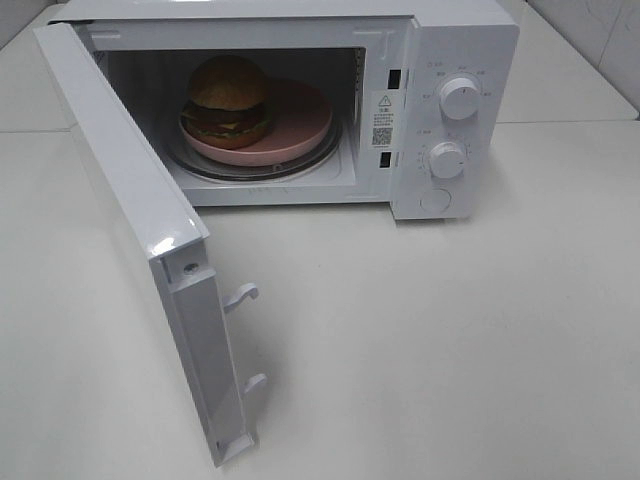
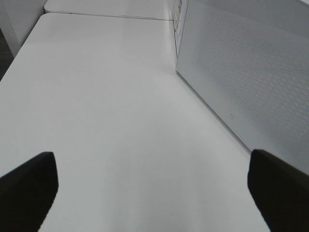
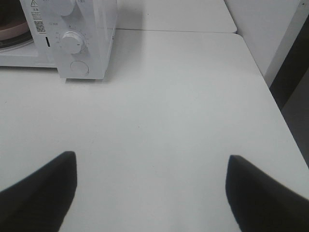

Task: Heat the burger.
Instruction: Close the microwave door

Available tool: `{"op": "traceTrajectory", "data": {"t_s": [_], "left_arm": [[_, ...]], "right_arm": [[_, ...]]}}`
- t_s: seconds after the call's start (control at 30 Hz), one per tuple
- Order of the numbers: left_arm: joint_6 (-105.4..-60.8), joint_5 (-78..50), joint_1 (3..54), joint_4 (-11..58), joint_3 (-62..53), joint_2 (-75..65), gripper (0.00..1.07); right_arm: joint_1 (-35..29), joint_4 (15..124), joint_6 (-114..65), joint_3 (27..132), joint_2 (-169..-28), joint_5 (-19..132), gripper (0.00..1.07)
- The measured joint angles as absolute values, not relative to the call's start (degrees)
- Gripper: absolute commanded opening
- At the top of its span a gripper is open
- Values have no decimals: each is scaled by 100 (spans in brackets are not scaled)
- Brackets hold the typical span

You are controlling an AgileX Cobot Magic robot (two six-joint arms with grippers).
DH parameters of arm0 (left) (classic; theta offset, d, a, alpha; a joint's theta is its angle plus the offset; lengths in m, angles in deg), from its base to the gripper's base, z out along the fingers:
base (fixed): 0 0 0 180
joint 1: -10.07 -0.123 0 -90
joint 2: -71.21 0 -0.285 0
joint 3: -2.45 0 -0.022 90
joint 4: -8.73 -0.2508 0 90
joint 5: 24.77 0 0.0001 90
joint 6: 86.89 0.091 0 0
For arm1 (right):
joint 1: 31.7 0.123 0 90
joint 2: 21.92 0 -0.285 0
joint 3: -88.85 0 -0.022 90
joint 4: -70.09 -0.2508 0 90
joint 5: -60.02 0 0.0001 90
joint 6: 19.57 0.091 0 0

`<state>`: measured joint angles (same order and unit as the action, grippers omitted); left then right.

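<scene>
The burger (image 1: 228, 102) sits on a pink round plate (image 1: 295, 122) inside the open white microwave (image 1: 462, 40), on its glass turntable (image 1: 255, 170). The microwave door (image 1: 130, 200) is swung wide toward the front left. Neither arm shows in the high view. In the left wrist view my left gripper (image 2: 154, 193) is open over bare table, with the door's outer face (image 2: 251, 82) beside it. In the right wrist view my right gripper (image 3: 152, 193) is open and empty, well in front of the microwave's control panel (image 3: 77, 43). An edge of the plate (image 3: 12, 31) shows there.
Two dials (image 1: 459, 97) (image 1: 447, 159) and a round button (image 1: 436, 200) sit on the microwave's right panel. The white table (image 1: 450, 350) spreads in front. Its right edge (image 3: 268, 82) drops off beside a dark gap. A table seam (image 2: 111, 16) runs behind the door.
</scene>
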<state>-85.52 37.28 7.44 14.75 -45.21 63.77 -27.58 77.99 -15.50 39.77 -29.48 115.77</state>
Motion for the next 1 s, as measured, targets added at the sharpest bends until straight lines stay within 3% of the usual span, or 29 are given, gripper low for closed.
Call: {"op": "traceTrajectory", "data": {"t_s": [1.0], "left_arm": [[-8552, 3728, 744, 1475, -4521, 6377, 100]], "right_arm": [[-2758, 7799, -1550, 3977, -2948, 11577, 76]]}}
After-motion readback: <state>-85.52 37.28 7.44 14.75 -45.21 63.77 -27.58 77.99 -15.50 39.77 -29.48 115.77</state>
